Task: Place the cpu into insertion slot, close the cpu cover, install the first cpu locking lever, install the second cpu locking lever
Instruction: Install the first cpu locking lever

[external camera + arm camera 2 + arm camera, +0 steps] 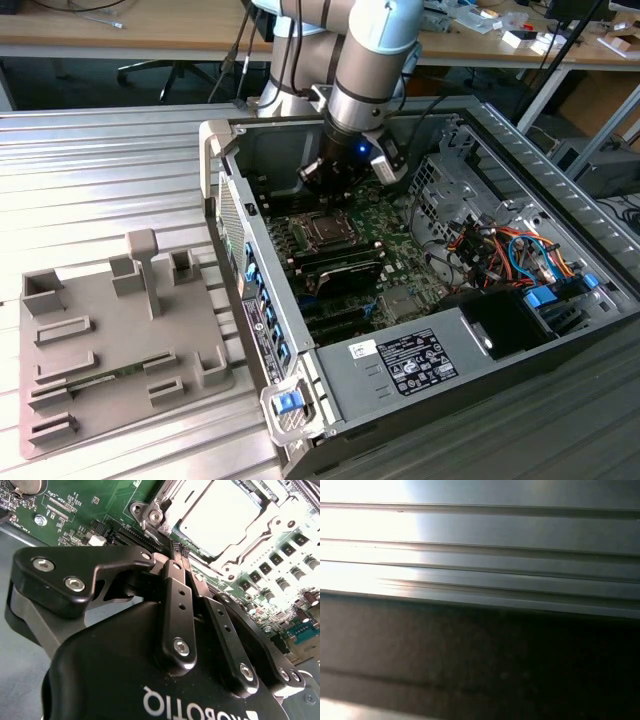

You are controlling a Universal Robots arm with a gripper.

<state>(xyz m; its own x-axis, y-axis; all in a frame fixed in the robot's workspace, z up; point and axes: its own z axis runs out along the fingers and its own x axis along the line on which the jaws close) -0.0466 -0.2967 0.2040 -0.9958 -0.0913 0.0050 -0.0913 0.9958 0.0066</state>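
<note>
In the second wrist view the cpu [220,516] lies in the insertion slot, silvery top up. The cpu cover [167,507], a thin metal frame, lies flat around it. My gripper [177,549] is shut, its two black fingertips [173,555] pressed together just above the socket's near edge, with nothing visible between them. The exterior view has the gripper [328,188] hanging inside the open computer case, right above the cpu socket [325,229] on the green motherboard [390,235].
The case's walls [225,200] ring the board. A drive cage [445,190] and bundled cables [500,250] fill the exterior view's right, and a power supply [420,362] sits at the front. A grey fixture tray [100,350] lies on the ribbed table [480,555] at the exterior view's left.
</note>
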